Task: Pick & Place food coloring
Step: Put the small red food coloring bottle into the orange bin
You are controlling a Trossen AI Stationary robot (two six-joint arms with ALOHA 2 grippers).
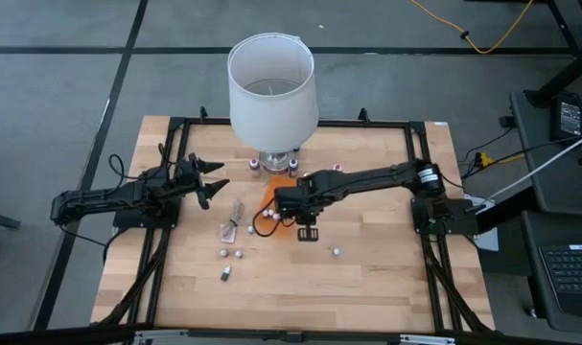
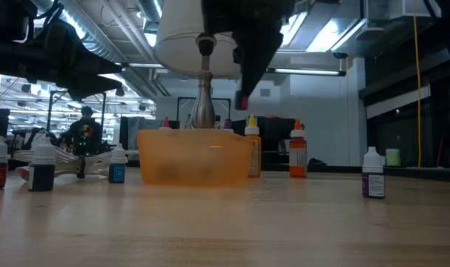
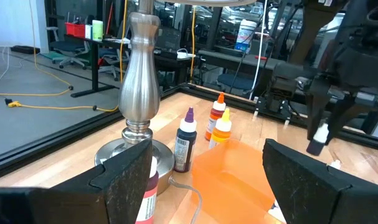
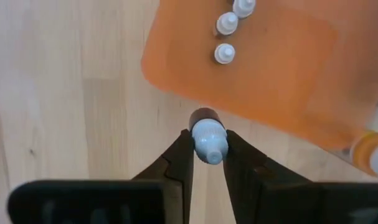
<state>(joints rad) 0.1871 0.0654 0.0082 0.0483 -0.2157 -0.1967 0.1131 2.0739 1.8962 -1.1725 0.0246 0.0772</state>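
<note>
A lamp (image 1: 271,91) is standing at the table's (image 1: 386,278) 12 o'clock, the orange tray (image 1: 283,218) lying near the centre. The right gripper (image 4: 207,146) is hanging at the tray's edge — jaws pinching a white-capped bottle (image 4: 208,138). The left gripper (image 1: 212,182) is waiting at 9 o'clock, jaws spread and empty — more bottles (image 1: 231,254) are sitting around 7 o'clock.

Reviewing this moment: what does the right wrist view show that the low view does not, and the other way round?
Only the right wrist view: the right hand shut on a white-capped bottle from above, and three white caps standing in the orange tray.

Only the low view: bottles spread on the table, such as a purple one alone at the picture's right and an orange one; the lamp base; a person in the room behind.

Both: the orange tray and the wooden table.
</note>
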